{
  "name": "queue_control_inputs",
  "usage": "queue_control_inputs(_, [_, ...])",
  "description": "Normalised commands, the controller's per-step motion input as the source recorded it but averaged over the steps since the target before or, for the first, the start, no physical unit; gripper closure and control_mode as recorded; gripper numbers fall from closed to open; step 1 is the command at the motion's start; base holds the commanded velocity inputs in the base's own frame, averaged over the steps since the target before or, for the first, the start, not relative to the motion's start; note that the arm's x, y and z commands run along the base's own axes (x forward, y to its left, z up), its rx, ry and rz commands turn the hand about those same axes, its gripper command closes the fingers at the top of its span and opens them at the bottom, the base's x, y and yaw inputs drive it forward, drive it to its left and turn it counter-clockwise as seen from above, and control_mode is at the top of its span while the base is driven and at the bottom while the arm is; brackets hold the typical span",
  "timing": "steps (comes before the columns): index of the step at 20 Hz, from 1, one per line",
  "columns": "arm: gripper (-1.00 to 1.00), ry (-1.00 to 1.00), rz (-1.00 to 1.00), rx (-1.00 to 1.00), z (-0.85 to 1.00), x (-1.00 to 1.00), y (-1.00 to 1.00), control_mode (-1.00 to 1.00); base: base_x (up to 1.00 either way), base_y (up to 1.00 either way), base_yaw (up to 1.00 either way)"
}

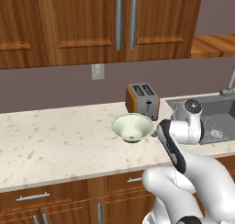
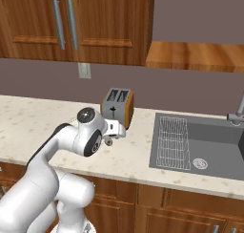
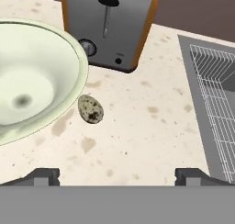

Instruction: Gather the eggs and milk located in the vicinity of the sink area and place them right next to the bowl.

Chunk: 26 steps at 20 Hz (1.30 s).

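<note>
The pale cream-green bowl (image 3: 32, 81) stands on the counter, left in the hand view, and in front of the toaster in the left base view (image 1: 132, 126). A small speckled brown egg (image 3: 90, 109) lies on the counter just off the bowl's rim, on the side toward the sink. My gripper (image 3: 118, 176) hangs above the counter short of the egg, open wide, with nothing between its fingers. The dark grey sink (image 2: 209, 141) with its wire rack (image 2: 173, 143) is to the right. The milk is out of view.
A silver and orange toaster (image 1: 142, 100) stands behind the bowl, close to the sink's edge. A slim faucet (image 2: 238, 110) rises at the far right. Wooden wall cabinets (image 1: 92, 21) hang above the speckled counter (image 1: 55, 136), which stretches away to the left.
</note>
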Motion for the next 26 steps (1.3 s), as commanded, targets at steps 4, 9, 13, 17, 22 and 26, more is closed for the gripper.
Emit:
queue_control_inputs(4, [-1.0,0.0,0.0,0.0,0.0,0.0,0.0,1.0,-0.1,-0.06,0.01])
queue_control_inputs(9, [-1.0,0.0,0.0,0.0,0.0,0.0,0.0,1.0,-0.73,-0.35,0.0])
queue_control_inputs(13, [-1.0,0.0,0.0,0.0,0.0,0.0,0.0,1.0,-0.71,-0.45,0.0])
queue_control_inputs(17, [-1.0,0.0,0.0,0.0,0.0,0.0,0.0,1.0,-0.08,-0.59,0.0])
queue_control_inputs(22, [-1.0,0.0,0.0,0.0,0.0,0.0,0.0,1.0,0.0,-0.87,0.0])
queue_control_inputs(26, [-1.0,0.0,0.0,0.0,0.0,0.0,0.0,1.0,0.0,-0.74,0.0])
